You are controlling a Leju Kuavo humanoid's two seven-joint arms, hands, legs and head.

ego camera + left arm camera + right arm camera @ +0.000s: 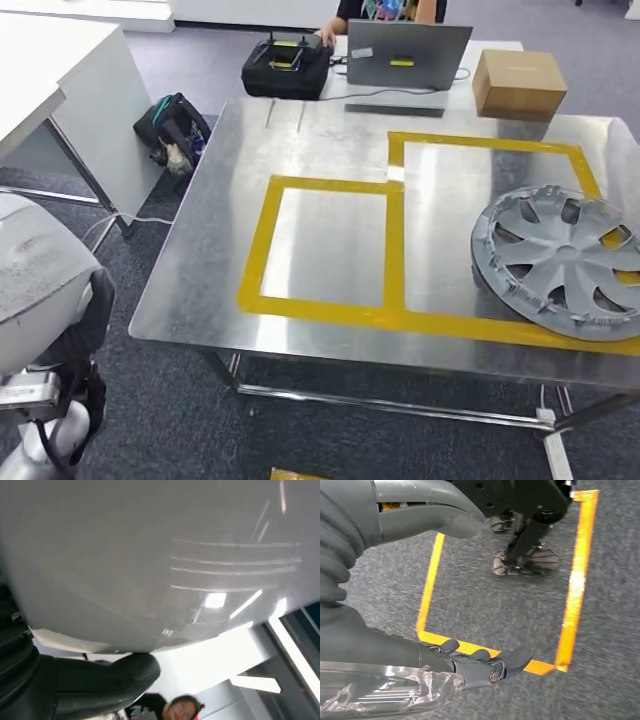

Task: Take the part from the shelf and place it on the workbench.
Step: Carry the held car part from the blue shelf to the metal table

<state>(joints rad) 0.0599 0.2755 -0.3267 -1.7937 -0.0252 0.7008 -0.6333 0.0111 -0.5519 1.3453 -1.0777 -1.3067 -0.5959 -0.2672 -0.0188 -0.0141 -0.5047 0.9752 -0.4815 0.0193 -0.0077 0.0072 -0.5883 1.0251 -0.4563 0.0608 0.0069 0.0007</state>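
The left robot hand (pixel 94 685) grips the grey part (pixel 151 555), thumb under its edge, carrying it low at the robot's left, short of the worktop (pixel 332 130), probably for the approach, while the right robot hand (pixel 482 665) hangs released over the floor (pixel 490 605).

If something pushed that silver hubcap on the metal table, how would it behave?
The hubcap would probably slide easily, since the metal table looks smooth and polished. It seems light for its size: thin shell with open gaps between spokes. Lying flat, it is unlikely to roll, but it sits near the table's right edge, so a push that way might send it off.
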